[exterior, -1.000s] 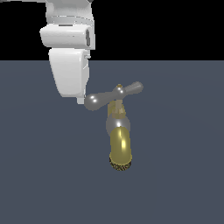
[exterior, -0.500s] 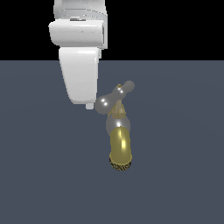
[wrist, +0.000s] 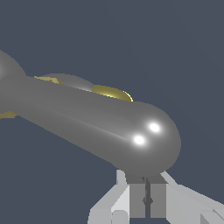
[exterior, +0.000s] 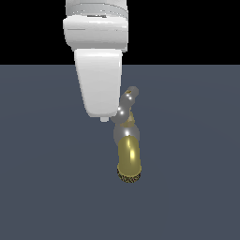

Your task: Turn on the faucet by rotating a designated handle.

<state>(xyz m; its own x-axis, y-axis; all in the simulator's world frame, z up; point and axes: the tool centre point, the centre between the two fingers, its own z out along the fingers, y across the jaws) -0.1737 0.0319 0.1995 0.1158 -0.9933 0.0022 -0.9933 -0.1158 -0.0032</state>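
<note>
A: Going from the exterior view's left: the gripper (exterior: 107, 118) hangs just beside the handle (exterior: 126, 105), its white body covering the near arm's tip. What could go wrong?

B: The push rests on a rounded bulb. In the wrist view that bulb (wrist: 148, 140) sits right in front of the fingers (wrist: 144, 199), which look pressed together with only a thin seam between them (nothing is pinched). A smooth bulb against closed fingertips can slide off, I judge, if the arm's path drifts away from the arc the crossbar follows.

A: And the faucet (exterior: 127, 152) itself?

B: It stands mid-scene on the grey floor, to the right of the gripper, gold spout (exterior: 129, 159) running toward the near side and ending in the dark ridged tip (exterior: 128, 177). If the fingers slip low, they could strike the silver body instead of turning anything.

A: What differs from earlier?

B: One second ago the crossbar lay spread wide across the exterior view; now it looks foreshortened, one bulb pointing far and right. The gripper has shifted right with it.
</note>
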